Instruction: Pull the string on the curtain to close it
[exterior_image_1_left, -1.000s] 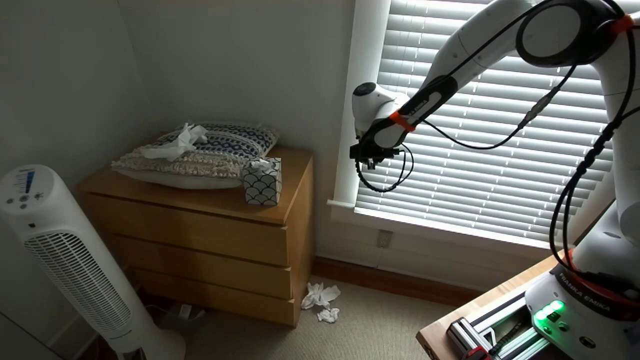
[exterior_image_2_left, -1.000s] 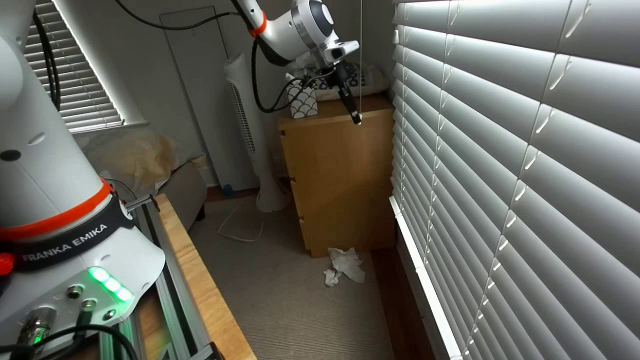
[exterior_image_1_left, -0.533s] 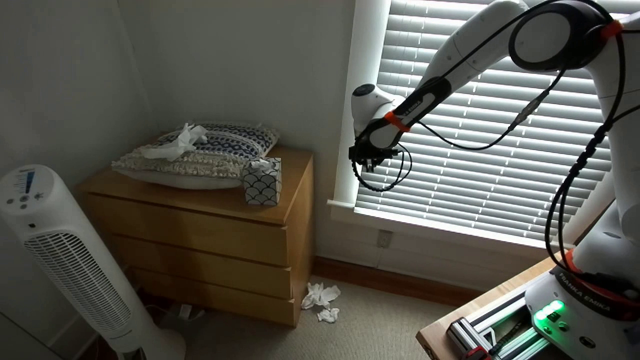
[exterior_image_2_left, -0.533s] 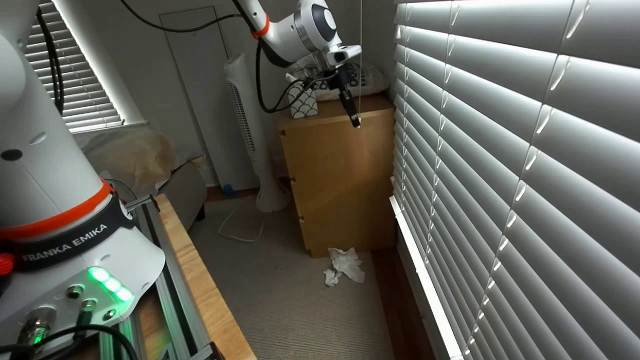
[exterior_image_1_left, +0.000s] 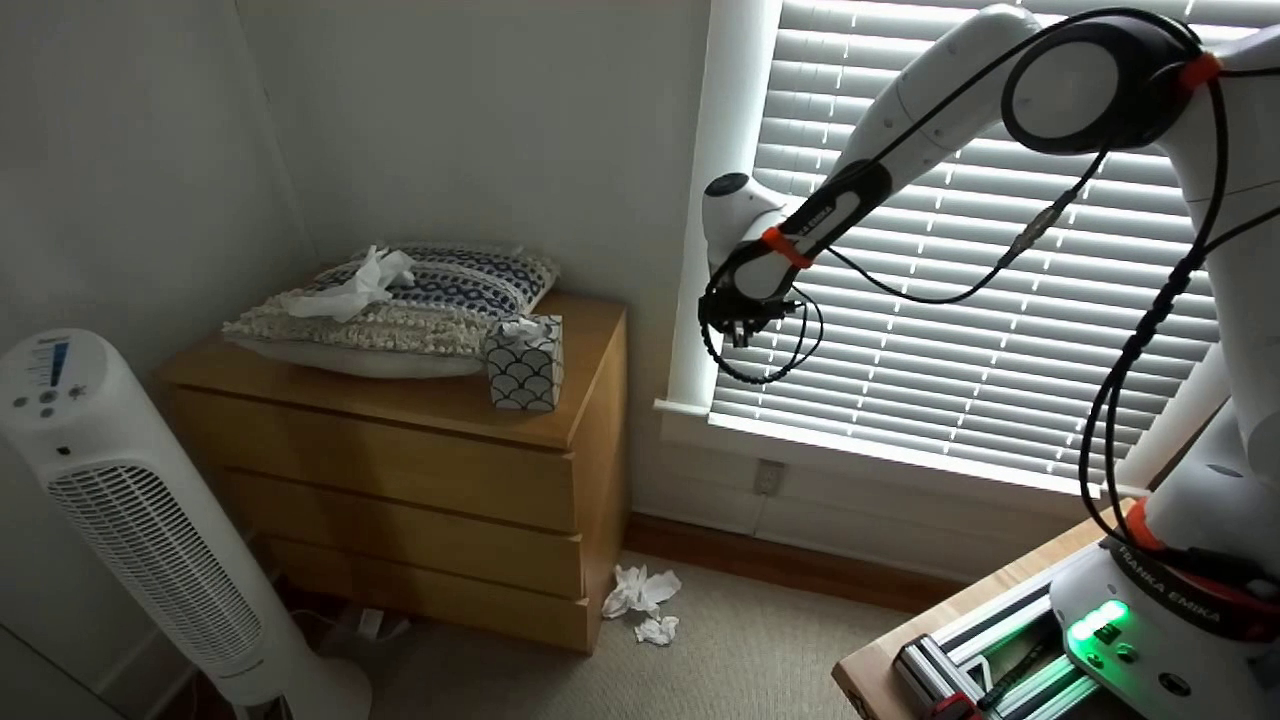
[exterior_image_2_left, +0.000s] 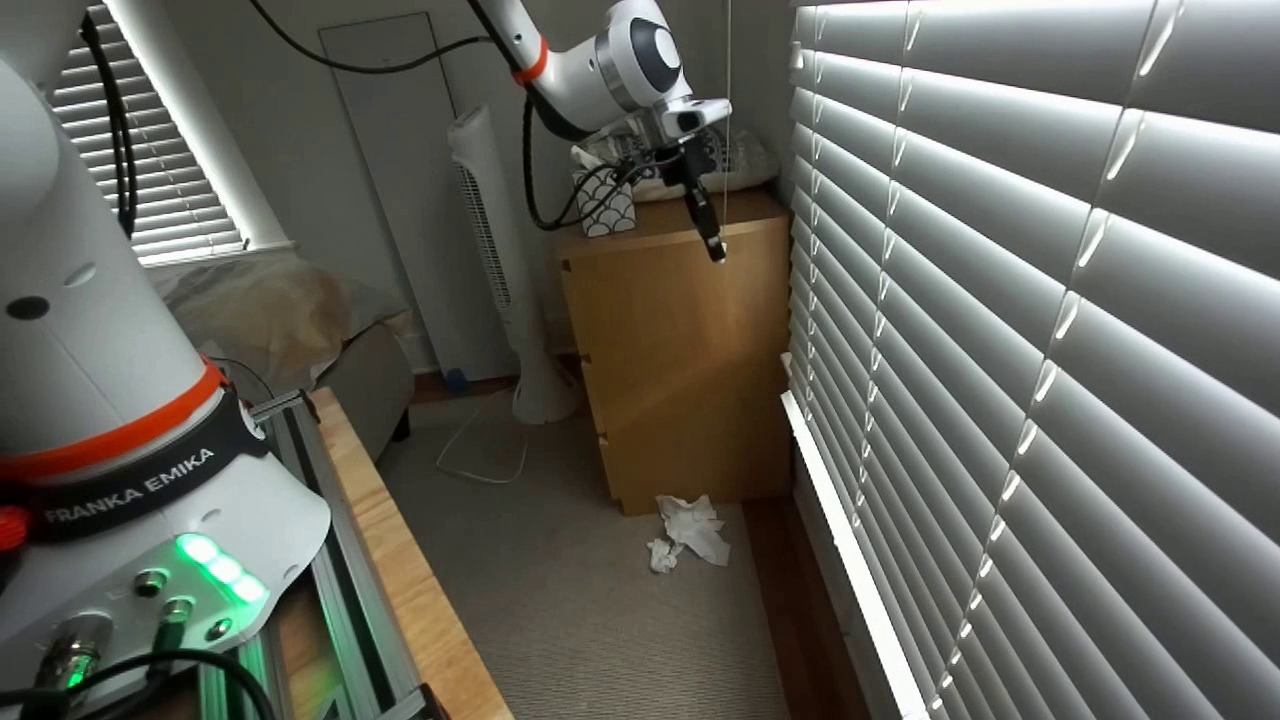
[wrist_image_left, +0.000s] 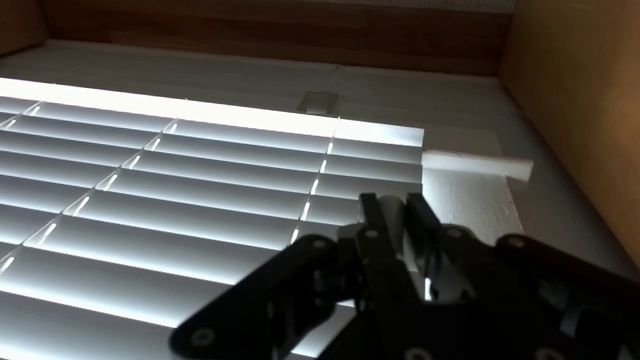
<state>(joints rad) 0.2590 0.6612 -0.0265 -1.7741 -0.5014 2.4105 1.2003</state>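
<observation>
The curtain (exterior_image_1_left: 1000, 350), a wide white slatted blind, hangs lowered, strips of daylight glowing between its slats. To its side stands a wooden dresser (exterior_image_1_left: 400, 450). The robot arm (exterior_image_1_left: 925, 110) reaches across in front of the blind, wrist bent down near the edge on the dresser's side. A white tower fan (exterior_image_1_left: 150, 530) stands near the dresser. On the dresser top lies a patterned cushion (exterior_image_1_left: 440, 310), and just beside it a tissue box (exterior_image_1_left: 525, 365) stands upright. I see the gripper (wrist_image_left: 392, 200) pointing down, apart from the slats, its two fingers nearly together. A thin string (exterior_image_2_left: 728, 50) runs straight down past the wrist to the fingertips, and pinched between them is a small pale pull (wrist_image_left: 393, 220).
</observation>
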